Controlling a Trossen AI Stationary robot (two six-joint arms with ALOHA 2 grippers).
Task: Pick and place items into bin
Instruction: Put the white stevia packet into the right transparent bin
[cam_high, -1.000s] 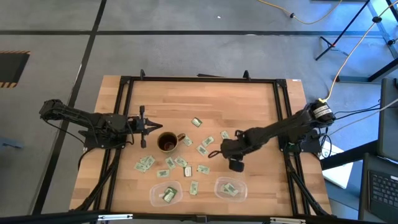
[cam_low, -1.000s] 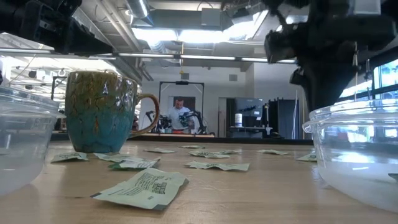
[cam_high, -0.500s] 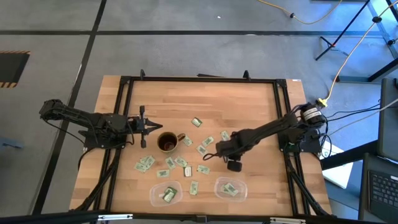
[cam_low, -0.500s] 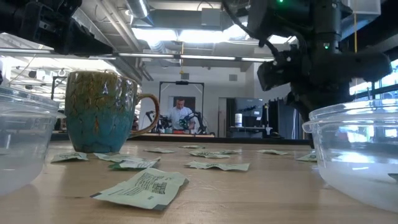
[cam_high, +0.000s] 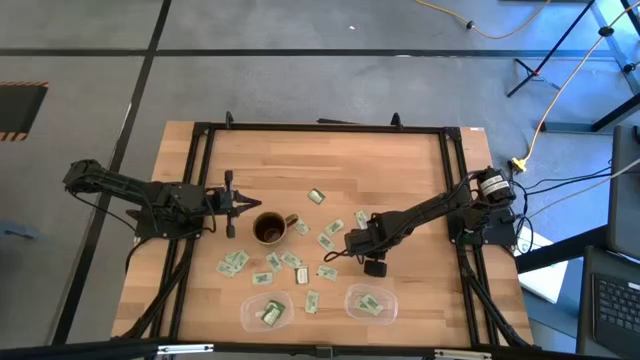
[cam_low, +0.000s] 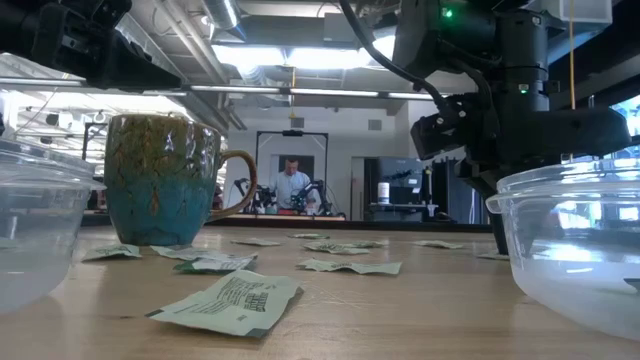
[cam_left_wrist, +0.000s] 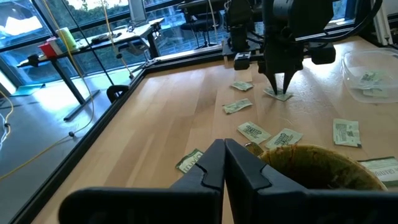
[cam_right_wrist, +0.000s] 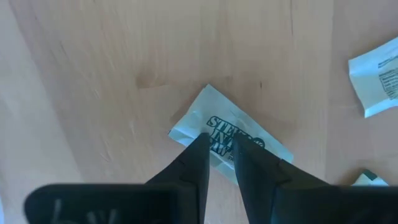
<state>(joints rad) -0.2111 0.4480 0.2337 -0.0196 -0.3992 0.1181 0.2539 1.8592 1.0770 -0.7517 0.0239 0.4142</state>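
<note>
We judge the right gripper, its jaws nearly together over one packet mid-bench, may only pinch its top and slide off, since it lies flat. The packet is pale green, printed and slightly creased. The left gripper waits closed beside the mug.

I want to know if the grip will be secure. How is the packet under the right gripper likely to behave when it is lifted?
The packet looks thin and creased, so it is probably floppy and may droop from the right gripper. It lies flat on the table, so the fingertips may slide over it. It is likely very light.
</note>
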